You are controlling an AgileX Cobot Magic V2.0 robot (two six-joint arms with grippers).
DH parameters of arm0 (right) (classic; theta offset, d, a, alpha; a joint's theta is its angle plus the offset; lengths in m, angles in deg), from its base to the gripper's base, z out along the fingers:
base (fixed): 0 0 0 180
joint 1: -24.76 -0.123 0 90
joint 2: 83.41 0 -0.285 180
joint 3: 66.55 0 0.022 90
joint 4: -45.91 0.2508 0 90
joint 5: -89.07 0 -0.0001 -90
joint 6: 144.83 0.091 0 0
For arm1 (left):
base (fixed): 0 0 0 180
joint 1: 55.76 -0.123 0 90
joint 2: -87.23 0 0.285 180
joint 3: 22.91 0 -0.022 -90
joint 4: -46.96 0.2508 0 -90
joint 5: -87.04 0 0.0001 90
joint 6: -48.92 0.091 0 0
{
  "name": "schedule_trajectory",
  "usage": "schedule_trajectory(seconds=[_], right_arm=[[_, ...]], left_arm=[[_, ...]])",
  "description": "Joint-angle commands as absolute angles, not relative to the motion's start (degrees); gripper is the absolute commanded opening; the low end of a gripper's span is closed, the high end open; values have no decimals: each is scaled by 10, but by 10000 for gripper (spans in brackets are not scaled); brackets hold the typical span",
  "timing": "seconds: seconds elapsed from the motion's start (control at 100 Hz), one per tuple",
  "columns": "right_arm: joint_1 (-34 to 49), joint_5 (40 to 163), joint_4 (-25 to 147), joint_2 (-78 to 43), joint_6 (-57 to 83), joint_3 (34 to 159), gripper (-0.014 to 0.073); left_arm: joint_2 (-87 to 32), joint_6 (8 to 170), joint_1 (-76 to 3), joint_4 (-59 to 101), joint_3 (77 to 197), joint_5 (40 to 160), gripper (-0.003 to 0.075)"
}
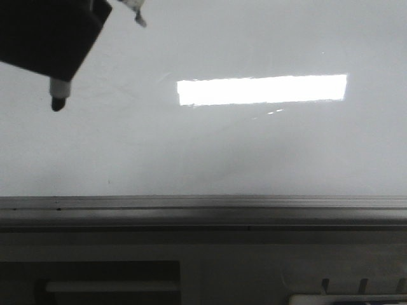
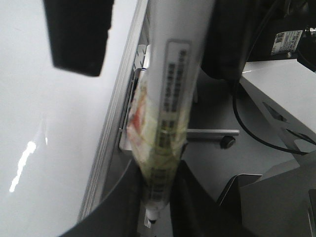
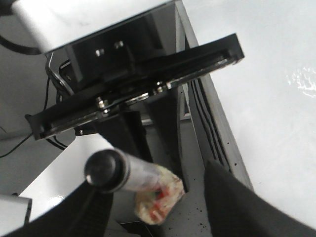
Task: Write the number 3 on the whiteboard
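The large glossy pale grey-white whiteboard [image 1: 254, 152] fills most of the front view. Its writing surface is plain pale grey across what shows. A dark grey ridged metal ledge [image 1: 203, 210] runs along the whiteboard's near edge. A bright white rectangular glare [image 1: 262, 89] lies on the whiteboard, right of its centre.

The black left end effector [image 1: 60, 73] hangs over the whiteboard's far-left part. Its fingers are closed around a white cylindrical marker [image 1: 58, 95] with a printed label and a wrap of yellowish tape. In the left wrist view the marker [image 2: 173, 98] runs lengthwise between the dark fingers, beside the whiteboard's grey rim. The marker's dark tip points down towards the whiteboard's surface; whether it touches cannot be told.

The right end effector [image 3: 153, 215] is beside the whiteboard's rim, off the writing surface. Its two dark fingers stand wide apart and grip nothing. Its camera looks at the left end effector and the marker's dark end.
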State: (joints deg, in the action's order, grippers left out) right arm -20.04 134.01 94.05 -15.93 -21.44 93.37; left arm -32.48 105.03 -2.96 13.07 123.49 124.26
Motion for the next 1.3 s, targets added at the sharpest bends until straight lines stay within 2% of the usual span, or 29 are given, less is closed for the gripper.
schedule_trajectory(seconds=[0.0,0.25,0.33,0.4,0.55,0.66,0.75,0.9,0.99,1.03,1.15,1.29], right_arm=[[-200,1308,964,-155,-221,959,370],[-211,1311,981,-139,-221,962,367],[-211,1312,987,-139,-221,962,341],[-211,1314,988,-139,-221,962,246],[-211,1324,988,-139,-221,962,-72],[-211,1325,989,-139,-221,962,-61],[-210,1308,989,-139,-221,962,-61],[-208,1263,989,-139,-221,962,-61],[-208,1250,989,-139,-221,962,-61],[-208,1241,989,-139,-221,962,-61],[-205,1190,970,-139,-221,962,-61],[-171,1109,958,-138,-221,962,-61]], left_arm=[[-332,1051,-26,115,1255,1220,-20],[-332,1053,-26,115,1255,1220,-20],[-332,1053,-26,115,1255,1220,-20],[-332,1053,-26,115,1255,1220,-20],[-332,1053,-26,115,1255,1215,-20],[-332,1053,-26,108,1255,1197,-11],[-339,1053,-26,91,1255,1175,90],[-366,1031,-26,78,1256,1143,424],[-396,1023,-26,82,1256,1125,547],[-415,1023,-26,82,1256,1123,560],[-475,1017,-30,83,1256,1124,536],[-557,933,-49,162,1256,1124,448]])
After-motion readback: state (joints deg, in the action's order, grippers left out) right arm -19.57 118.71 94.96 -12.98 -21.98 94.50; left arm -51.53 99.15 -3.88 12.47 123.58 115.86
